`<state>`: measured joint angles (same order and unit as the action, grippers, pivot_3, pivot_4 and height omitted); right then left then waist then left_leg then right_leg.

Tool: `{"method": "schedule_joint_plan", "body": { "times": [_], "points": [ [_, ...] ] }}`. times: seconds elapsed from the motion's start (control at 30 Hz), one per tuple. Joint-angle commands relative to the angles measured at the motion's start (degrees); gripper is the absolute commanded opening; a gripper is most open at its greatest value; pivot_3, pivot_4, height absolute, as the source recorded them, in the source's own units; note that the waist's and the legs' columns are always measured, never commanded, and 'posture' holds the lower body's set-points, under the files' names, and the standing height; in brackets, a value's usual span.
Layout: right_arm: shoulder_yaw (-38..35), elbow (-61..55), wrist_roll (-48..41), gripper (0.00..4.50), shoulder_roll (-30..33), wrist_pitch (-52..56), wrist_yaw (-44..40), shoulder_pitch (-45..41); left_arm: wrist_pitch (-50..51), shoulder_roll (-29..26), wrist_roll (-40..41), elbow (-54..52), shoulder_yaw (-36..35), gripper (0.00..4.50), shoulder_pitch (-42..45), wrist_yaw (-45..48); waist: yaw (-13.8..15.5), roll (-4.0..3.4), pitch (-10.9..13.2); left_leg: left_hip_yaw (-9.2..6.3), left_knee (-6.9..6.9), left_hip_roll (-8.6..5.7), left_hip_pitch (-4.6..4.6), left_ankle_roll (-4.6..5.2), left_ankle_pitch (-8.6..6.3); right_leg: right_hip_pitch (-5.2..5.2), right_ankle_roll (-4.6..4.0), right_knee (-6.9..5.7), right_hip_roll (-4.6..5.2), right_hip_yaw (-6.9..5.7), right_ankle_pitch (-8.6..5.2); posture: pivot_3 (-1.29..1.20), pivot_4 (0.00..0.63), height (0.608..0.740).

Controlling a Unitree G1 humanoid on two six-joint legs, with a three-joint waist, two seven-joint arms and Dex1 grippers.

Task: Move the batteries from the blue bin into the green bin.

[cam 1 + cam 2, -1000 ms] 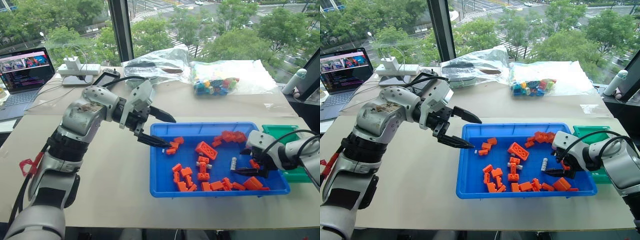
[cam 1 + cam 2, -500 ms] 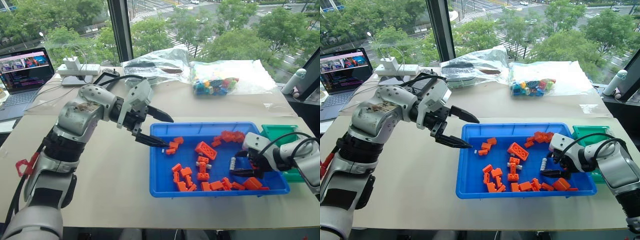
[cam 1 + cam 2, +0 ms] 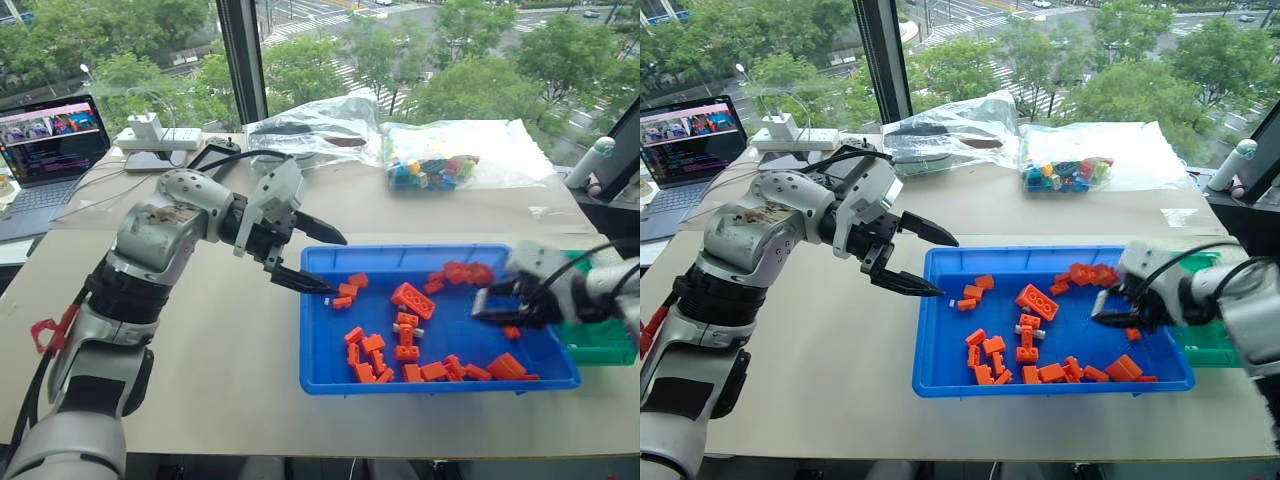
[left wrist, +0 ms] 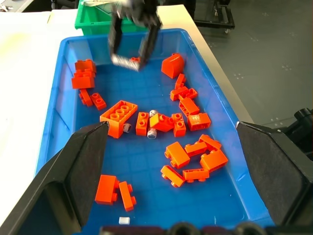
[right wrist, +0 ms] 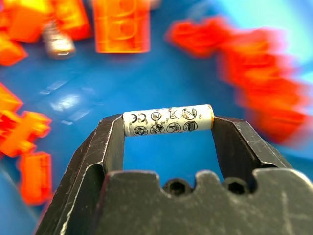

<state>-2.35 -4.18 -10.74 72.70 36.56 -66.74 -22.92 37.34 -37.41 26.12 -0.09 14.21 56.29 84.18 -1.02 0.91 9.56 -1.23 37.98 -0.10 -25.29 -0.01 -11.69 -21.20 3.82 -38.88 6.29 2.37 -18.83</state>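
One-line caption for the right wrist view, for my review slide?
Right gripper holds a battery end to end between its fingers, above the blue bin of orange bricks.

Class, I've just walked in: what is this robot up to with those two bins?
The right gripper holds a battery end to end between its fingers, above the blue bin of orange bricks. The green bin sits just beyond it. The left gripper hangs open at the blue bin's other end. More batteries lie among the bricks.

Orange toy bricks (image 3: 411, 299) are scattered between the fingers; a laptop (image 3: 48, 150) and plastic bags (image 3: 430, 160) are seen beyond.
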Motion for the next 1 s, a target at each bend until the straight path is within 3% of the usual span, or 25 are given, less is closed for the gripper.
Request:
{"method": "schedule_joint_plan", "body": {
  "times": [0.03,0.23,0.53,0.6,0.63,0.73,1.0],
  "points": [
    [-7.33,1.75,4.47,2.54,9.39,-0.2,1.48,-0.36,-1.53,0.84,0.32,1.01,-0.77,4.5,2.19,0.87,0.27,-0.01,0.01,0.0,-0.01,0.0,0.0,0.0,0.0,0.0,0.0,0.0,0.0,-0.01,0.0,0.0,0.15,0.737],
    [-10.7,9.49,8.47,2.54,14.29,-6.56,1.6,6.08,-2.48,2.11,0.09,2.27,-0.77,4.5,2.8,1.09,0.11,0.05,-0.01,0.06,-0.01,0.01,0.0,0.03,-0.02,0.05,0.0,0.08,0.0,0.01,0.0,0.0,0.15,0.737],
    [-4.61,15.68,10.93,2.54,8.97,-11.44,3.5,7.06,-2.59,2.41,0.01,1.99,-0.72,4.5,2.58,1.24,-1.21,-0.02,-0.01,0.07,-0.01,0.02,0.01,0.01,-0.01,-0.01,-0.01,0.05,-0.01,0.05,0.0,0.0,0.15,0.737],
    [-4.42,15.32,10.31,3.55,8.18,-10.52,3.49,5.86,-2.5,2.28,0.03,1.89,-0.92,4.5,2.55,1.1,-1.24,-0.05,0.0,0.08,-0.01,0.02,0.01,0.01,-0.01,-0.01,-0.01,0.05,-0.01,0.05,0.0,0.0,0.15,0.737],
    [-4.28,15.11,10.18,3.61,8.19,-10.34,3.32,5.52,-2.3,2.24,0.11,1.8,-1.09,4.5,2.52,0.94,-1.24,-0.06,0.0,0.07,-0.01,0.02,0.01,0.01,-0.01,-0.01,-0.01,0.05,-0.01,0.05,0.0,0.0,0.15,0.737],
    [-4.28,14.44,10.06,4.47,8.8,-10.07,2.88,3.89,-2.05,2.09,0.18,1.63,-1.34,4.5,2.32,0.59,-1.29,-0.06,0.0,0.07,-0.01,0.03,0.01,0.01,-0.01,-0.01,-0.01,0.06,-0.01,0.04,0.0,0.0,0.15,0.737],
    [-4.2,0.62,-0.16,4.47,4.95,1.62,-0.96,-9.42,-2.18,1.63,0.2,1.64,-1.81,4.5,1.71,-0.19,-1.46,-0.17,0.02,0.01,-0.01,0.05,0.02,0.0,0.0,-0.03,-0.01,0.1,-0.04,0.02,-0.01,0.0,0.15,0.737]
  ]
}}
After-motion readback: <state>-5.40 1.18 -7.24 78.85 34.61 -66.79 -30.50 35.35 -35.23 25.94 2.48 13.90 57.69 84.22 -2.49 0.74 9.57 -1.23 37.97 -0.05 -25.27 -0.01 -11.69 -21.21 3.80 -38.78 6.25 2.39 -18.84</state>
